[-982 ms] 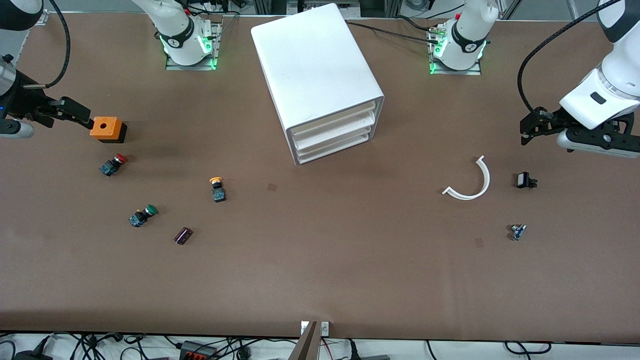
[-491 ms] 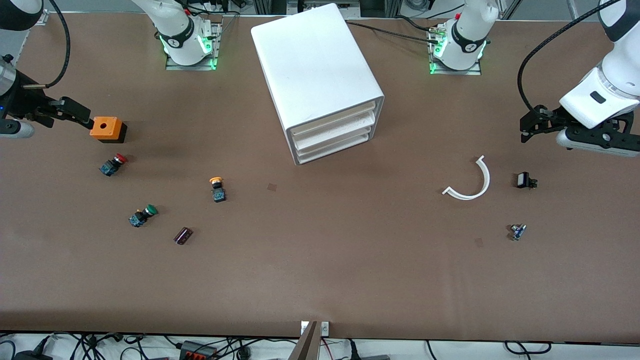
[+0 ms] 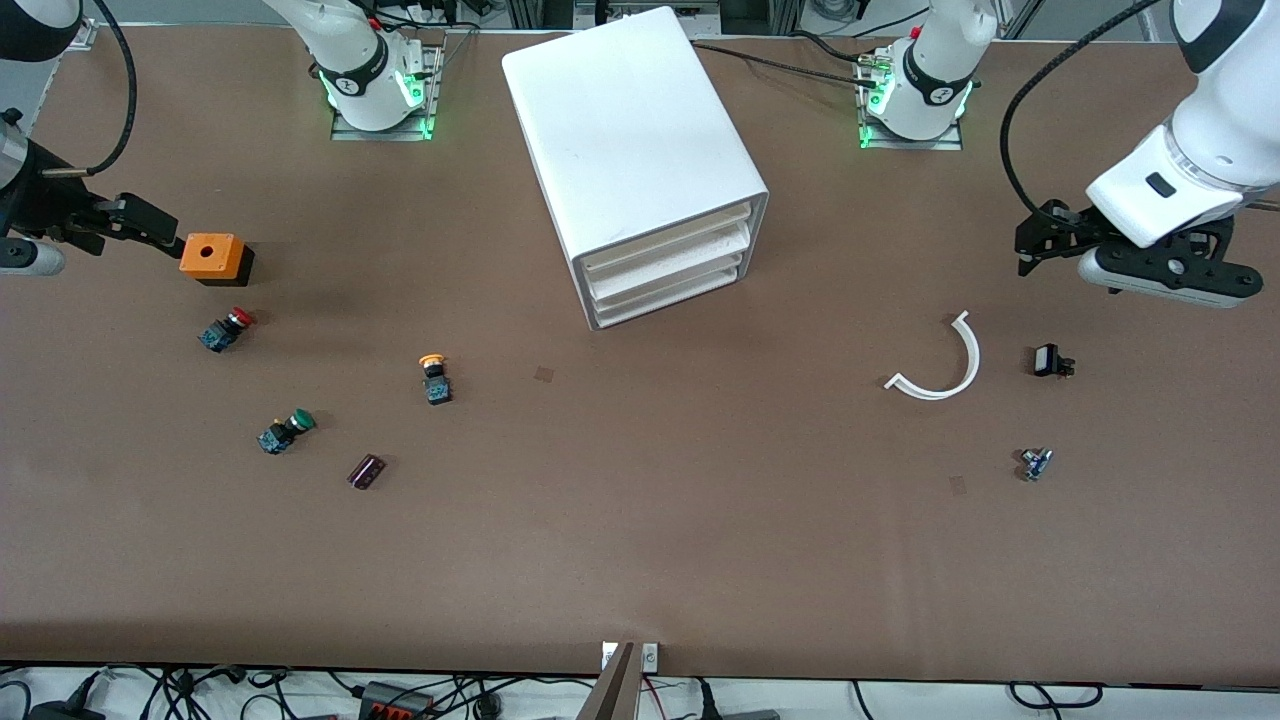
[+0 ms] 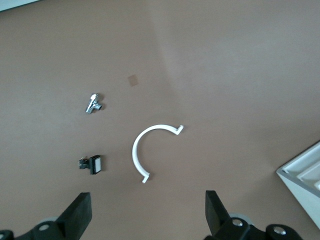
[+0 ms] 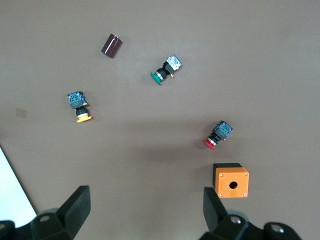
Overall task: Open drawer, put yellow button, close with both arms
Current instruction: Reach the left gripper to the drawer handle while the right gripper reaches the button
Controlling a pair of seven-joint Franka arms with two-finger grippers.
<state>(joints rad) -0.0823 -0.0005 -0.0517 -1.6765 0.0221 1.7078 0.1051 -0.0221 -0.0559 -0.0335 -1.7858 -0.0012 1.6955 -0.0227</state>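
1. Left gripper (image 3: 1035,245) has shifted toward the cabinet (image 3: 640,160); it hangs over bare table with my fingers wide, empty.
2. Right gripper (image 3: 150,228) waits beside the orange box (image 3: 212,257), fingers wide.
3. Yellow button (image 3: 434,378) lies on the table; drawer (image 3: 668,240) shut.

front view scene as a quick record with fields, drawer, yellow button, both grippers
drawer: top of three in the white cabinet, shut
yellow button: lying on the table, toward the right arm's end, apart from the cabinet
left gripper: open, empty, in the air above the white curved piece
right gripper: open, empty, beside the orange box
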